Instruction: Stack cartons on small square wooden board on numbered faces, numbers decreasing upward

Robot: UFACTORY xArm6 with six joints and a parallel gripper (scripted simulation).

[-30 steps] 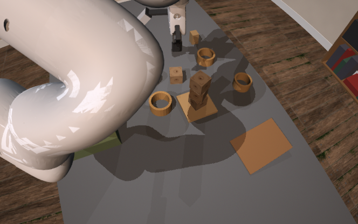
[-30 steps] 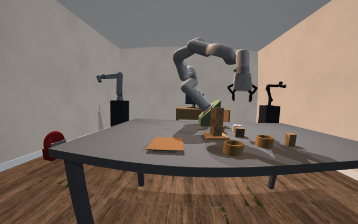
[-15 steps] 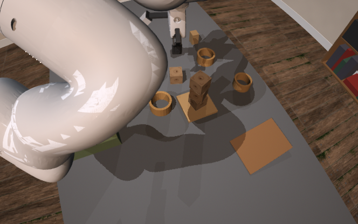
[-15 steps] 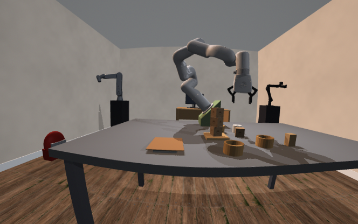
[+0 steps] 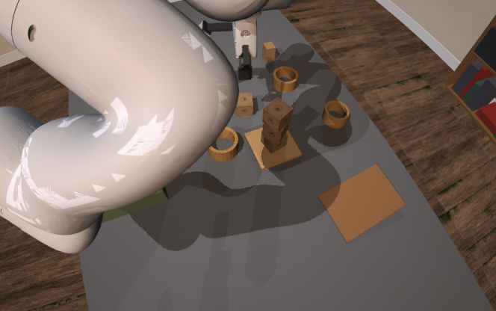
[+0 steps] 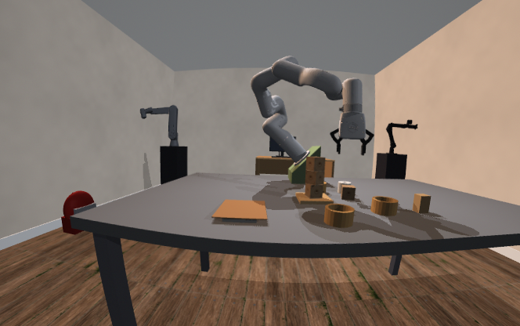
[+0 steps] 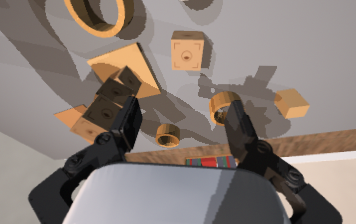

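Three brown cartons stand in a column on the small square wooden board, each turned a little from the one below. The column also shows in the exterior view and the wrist view. The fourth carton stands alone on the table beside the board; it also shows in the exterior view and the wrist view. My gripper is open and empty. It hangs high above the table, right of the column in the exterior view, and its fingers point down.
Three wooden rings lie around the board. A plain wooden cube sits at the far end. A larger flat board lies nearer. The arm's links fill the left of the top view.
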